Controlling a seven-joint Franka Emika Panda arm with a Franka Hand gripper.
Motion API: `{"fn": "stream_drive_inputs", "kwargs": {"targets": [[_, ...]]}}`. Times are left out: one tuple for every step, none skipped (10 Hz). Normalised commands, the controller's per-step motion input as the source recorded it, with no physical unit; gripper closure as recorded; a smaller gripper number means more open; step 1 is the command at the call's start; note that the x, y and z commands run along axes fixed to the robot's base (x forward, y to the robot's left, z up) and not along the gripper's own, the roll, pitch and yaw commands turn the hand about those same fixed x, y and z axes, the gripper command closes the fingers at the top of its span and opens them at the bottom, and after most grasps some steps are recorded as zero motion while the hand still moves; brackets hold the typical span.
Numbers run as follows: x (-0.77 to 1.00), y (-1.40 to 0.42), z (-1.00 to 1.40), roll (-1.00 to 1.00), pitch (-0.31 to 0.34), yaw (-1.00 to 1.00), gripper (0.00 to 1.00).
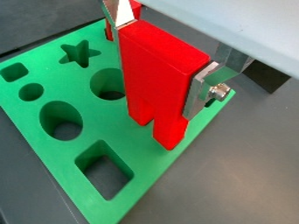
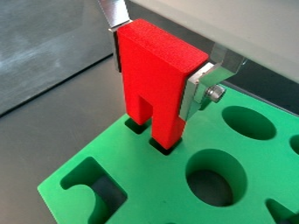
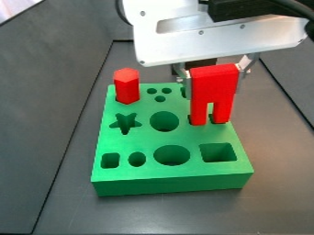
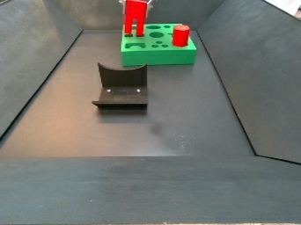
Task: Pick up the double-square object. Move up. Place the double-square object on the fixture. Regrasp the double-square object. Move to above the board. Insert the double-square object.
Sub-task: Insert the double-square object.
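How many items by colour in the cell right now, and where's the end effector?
Red: 2, the double-square object held in the end effector above the board, and a hexagonal prism standing in it
Green: 1, the board
Dark: 1, the fixture
Total: 4

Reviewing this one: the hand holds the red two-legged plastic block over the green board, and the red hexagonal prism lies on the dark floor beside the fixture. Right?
Not quite. The hand does hold the red two-legged plastic block over the green board, but a side view shows the red hexagonal prism standing upright on the board.

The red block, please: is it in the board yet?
Not yet: the red block, upright in the hand, has its legs just above the board.
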Motion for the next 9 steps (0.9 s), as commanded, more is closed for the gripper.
{"fn": "stream_drive_inputs", "kwargs": {"targets": [[0.09,0.14,-0.25,0.02,0.000,0.11,1.00],[-0.28,0.32,-0.21,0.00,0.000,0.17,1.00],[-0.31,0.19,-0.32,0.08,0.000,0.15,1.00],[-0.15,0.00,-0.43,0.11,0.000,0.08,1.00],[-0.20,-0.09,-0.50,0.20,0.000,0.00,1.00],[-0.23,-0.20,-0.58,0.26,0.000,0.00,1.00],[-0.06,-0.21,-0.65,0.34,0.004,0.00,1.00],[0.00,-0.20,-0.70,0.35,0.000,0.00,1.00],[0.02,-0.23,-0.75,0.33,0.000,0.00,1.00]]}}
